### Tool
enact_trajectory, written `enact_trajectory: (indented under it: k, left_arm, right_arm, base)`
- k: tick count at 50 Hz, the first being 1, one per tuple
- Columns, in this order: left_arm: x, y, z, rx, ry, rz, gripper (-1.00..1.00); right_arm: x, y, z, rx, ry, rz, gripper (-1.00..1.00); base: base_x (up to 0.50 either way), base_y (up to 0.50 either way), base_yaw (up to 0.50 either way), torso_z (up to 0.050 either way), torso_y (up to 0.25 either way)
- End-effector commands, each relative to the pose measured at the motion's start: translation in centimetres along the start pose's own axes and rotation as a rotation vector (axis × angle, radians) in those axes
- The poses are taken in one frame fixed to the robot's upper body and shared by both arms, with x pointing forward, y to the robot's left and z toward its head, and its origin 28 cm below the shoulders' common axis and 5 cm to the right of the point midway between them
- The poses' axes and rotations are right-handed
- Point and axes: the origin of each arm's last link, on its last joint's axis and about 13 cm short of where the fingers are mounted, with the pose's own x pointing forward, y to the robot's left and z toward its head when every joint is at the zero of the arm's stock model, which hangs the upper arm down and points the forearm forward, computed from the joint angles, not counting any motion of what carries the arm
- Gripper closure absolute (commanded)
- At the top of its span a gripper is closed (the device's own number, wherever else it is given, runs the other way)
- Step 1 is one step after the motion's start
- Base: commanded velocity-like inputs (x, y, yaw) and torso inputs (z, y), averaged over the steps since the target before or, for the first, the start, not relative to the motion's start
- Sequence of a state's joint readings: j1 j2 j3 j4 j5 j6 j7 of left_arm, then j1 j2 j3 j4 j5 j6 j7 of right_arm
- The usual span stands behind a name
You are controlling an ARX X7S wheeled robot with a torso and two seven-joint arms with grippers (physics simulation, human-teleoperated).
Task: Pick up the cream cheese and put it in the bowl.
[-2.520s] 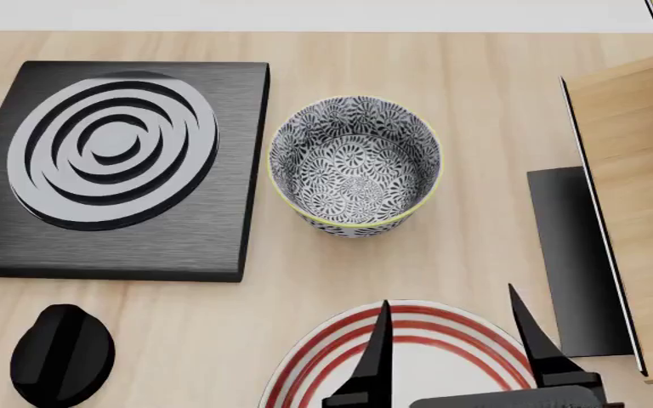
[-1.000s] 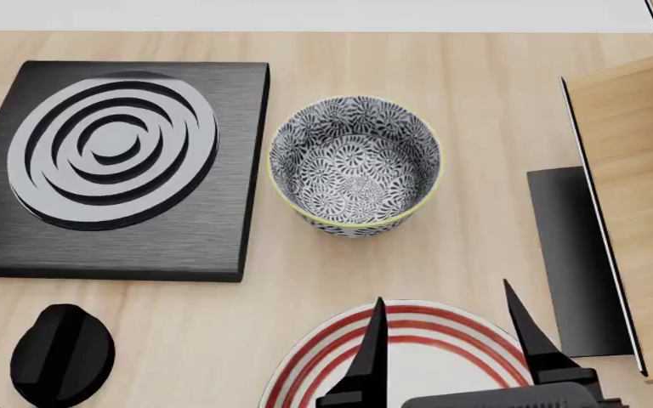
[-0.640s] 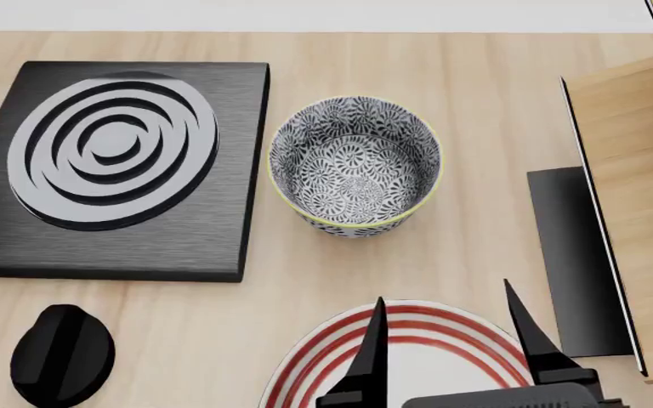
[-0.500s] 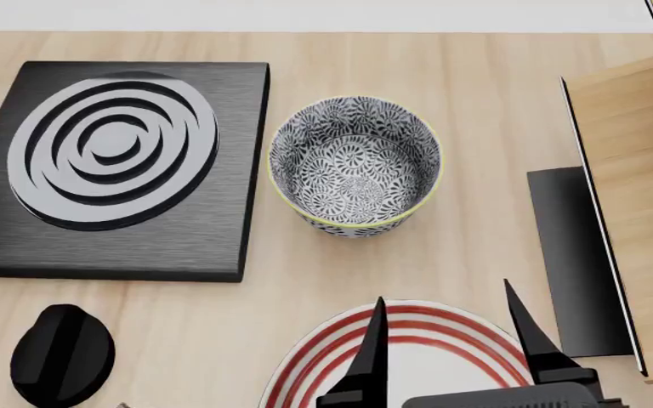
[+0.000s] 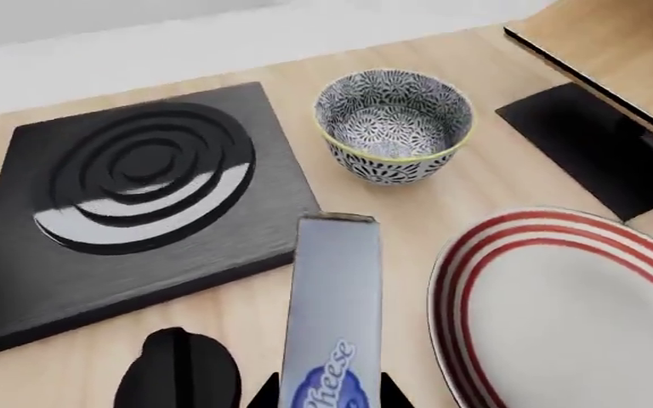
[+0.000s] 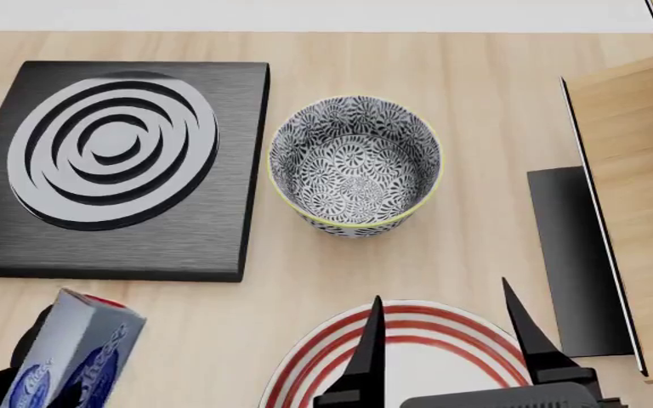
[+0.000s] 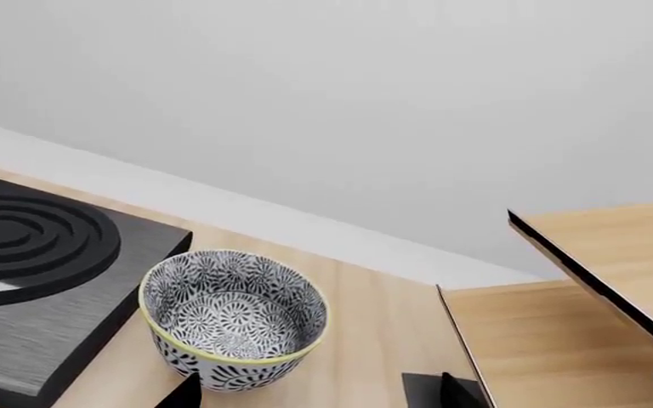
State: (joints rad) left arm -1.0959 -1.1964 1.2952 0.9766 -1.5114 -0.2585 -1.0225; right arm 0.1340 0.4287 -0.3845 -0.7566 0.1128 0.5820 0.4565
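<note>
Left gripper (image 5: pixel 326 393) is sitting at the near-left corner of the head view, mostly out of frame; jaws are clamping the cream cheese (image 6: pixel 68 361) by its lower end, box sticking up and tilted away from the robot. Right gripper (image 6: pixel 449 340) is hanging at the bottom right of the head view, jaws spread wide with nothing between them, two black pointed fingers (image 6: pixel 367 357) aiming forward over the counter.
</note>
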Motion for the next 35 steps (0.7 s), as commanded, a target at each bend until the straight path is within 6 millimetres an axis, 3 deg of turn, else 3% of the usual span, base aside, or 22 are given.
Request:
enact_trajectory:
  k: [1,21,23,28,35]
  left_arm:
    - [-1.3,0.2,2.9,-0.165,-0.16,0.008,1.0]
    - [-2.0,0.0,6.1,-0.465,-0.257,-0.089,1.0]
    - [-1.7,-0.3,5.4,-0.503,-0.275,-0.119,1.0]
    - [-1.8,-0.3,6.2,-0.593,-0.329,-0.139,1.0]
    - [-2.2,-0.5,7.0,-0.711,-0.378,-0.163,1.0]
  right_arm:
    - [-0.1,0.1,0.0,0.004,-0.003,0.004,-1.0]
    - [-0.1,0.1,0.7,0.07,-0.028,0.012,-1.0]
    - [-0.1,0.1,0.8,0.08,-0.033,0.012,-1.0]
    - [-0.3,0.1,1.0,0.105,-0.036,0.016,-1.0]
    - [-0.5,0.1,1.9,0.282,-0.049,0.063,-1.0]
  base:
    - [0.0,0.0,0.0,0.0,0.0]
    - [0.0,0.0,0.0,0.0,0.0]
    - [0.0,0.0,0.0,0.0,0.0]
    - [0.0,0.0,0.0,0.0,0.0]
    - [0.0,0.0,0.0,0.0,0.0]
